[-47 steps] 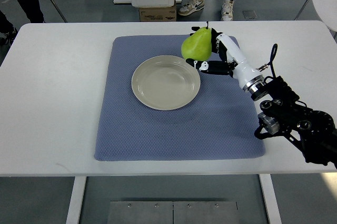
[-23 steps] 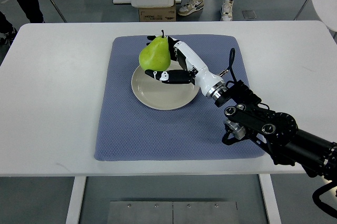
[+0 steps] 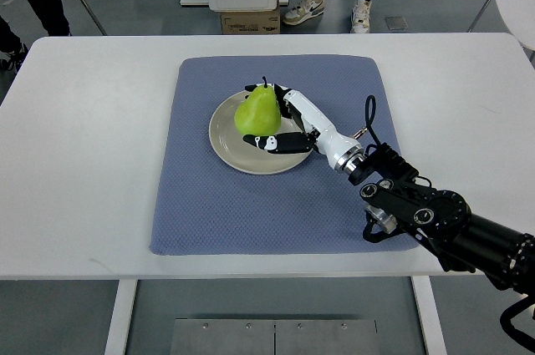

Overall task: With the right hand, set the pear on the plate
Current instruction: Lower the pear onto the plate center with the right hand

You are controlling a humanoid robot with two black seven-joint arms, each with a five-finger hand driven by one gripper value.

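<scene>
The right hand has its fingers wrapped round the pear, one finger curling under the front of the fruit and others behind it. The pear stands upright, stem up, over the plate, a little above the middle of the frame. It looks as if it is resting on the plate or just about to; I cannot tell for certain whether it touches. The plate sits on the blue mat on the white counter. So the carrying looks nearly done. What is left, I'd say, is to let go and draw the hand clear without tipping the pear.
</scene>
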